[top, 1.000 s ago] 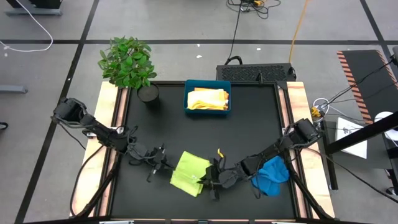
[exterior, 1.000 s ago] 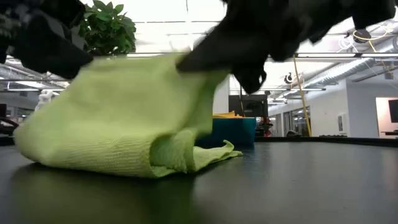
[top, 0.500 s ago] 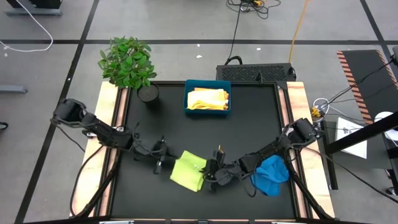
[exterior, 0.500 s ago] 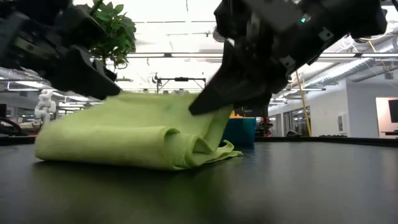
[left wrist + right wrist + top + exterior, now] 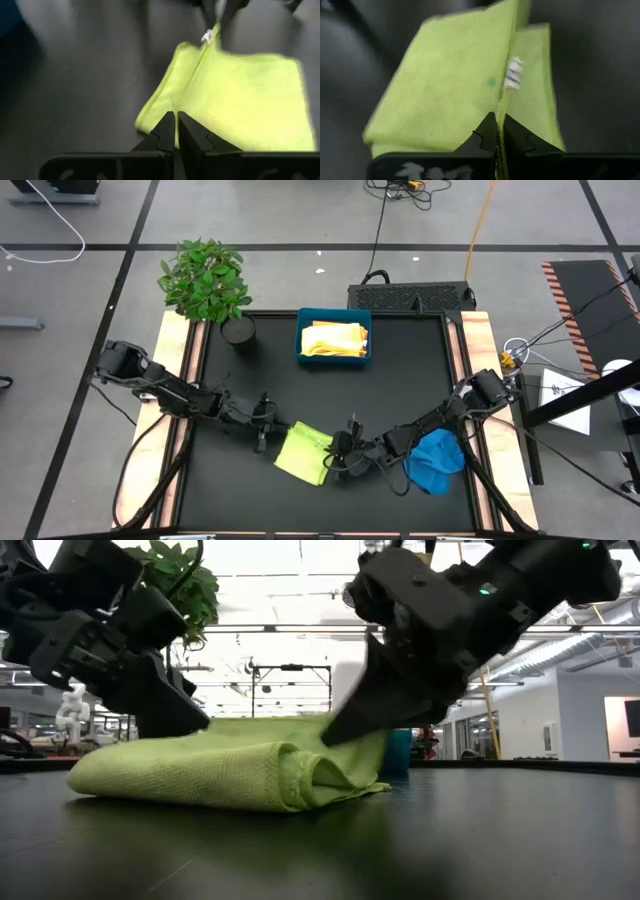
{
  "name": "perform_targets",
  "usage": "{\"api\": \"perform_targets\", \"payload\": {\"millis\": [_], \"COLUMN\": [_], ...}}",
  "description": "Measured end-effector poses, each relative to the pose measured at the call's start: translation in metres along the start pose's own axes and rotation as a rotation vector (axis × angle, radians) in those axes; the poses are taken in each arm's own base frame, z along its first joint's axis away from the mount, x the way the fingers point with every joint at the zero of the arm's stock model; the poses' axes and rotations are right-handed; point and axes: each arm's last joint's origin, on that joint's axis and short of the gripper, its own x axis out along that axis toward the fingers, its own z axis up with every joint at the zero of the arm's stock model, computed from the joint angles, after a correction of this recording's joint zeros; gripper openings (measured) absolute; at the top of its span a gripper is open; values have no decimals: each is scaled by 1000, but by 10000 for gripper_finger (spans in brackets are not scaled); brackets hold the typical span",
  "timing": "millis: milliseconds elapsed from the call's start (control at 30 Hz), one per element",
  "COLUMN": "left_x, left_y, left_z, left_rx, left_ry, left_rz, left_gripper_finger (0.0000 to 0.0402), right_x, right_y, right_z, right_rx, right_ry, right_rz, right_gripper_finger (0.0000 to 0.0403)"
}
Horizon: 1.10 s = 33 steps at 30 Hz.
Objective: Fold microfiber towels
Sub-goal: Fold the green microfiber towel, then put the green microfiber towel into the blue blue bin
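Observation:
A lime green towel (image 5: 303,452) lies folded on the black table near its front edge, and its rolled fold (image 5: 300,775) faces the low view. My left gripper (image 5: 272,438) sits at the towel's left edge with its fingertips close together on the cloth. My right gripper (image 5: 336,460) is shut on the towel's right edge, close to a white label (image 5: 512,72). A crumpled blue towel (image 5: 436,462) lies under my right arm. Yellow towels (image 5: 335,338) are in the teal tray. My left gripper (image 5: 176,120) has the towel's left edge near a corner (image 5: 150,117) between its fingertips. It slants down from the table's left side. The cloth there lies low on the folded towel. One layer or several, I cannot tell. My right gripper (image 5: 498,120) pinches the towel's right edge (image 5: 502,102) just short of the label. It slants down from the table's right side. The pinched edge stands a little above the table, and the rest of the towel (image 5: 200,770) lies flat.
A teal tray (image 5: 301,348) stands at the far middle of the table. A potted plant (image 5: 205,280) is at the far left corner. Bare black tabletop (image 5: 400,380) lies between the tray and the towel.
Both grippers have sunk toward the table and tipped further down. My left gripper has also gone toward the table's right, carrying its edge over. The lime green towel had stood raised like a tent and now lies folded low and narrower.

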Motion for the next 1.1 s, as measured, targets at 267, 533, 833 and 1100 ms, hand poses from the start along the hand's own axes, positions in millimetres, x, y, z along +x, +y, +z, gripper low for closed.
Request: {"api": "perform_targets", "payload": {"millis": [267, 533, 833, 1100], "left_x": [1, 0, -8, -23], "left_y": [0, -1, -10, -41], "left_z": [2, 6, 18, 27], "left_rx": [-4, -26, -14, 127], "left_ry": [-29, -67, -150, -195], "left_rz": [6, -1, -112, -199], "left_gripper_finger": [61, 85, 86, 85], "right_x": [2, 4, -9, -30], "right_y": [-7, -10, -16, -7], "right_z": [-1, 1, 13, 33], "right_rx": [24, 17, 36, 7], "right_ry": [31, 24, 42, -46], "right_rz": [-33, -41, -65, 9], "right_gripper_finger": [18, 59, 129, 151]}}
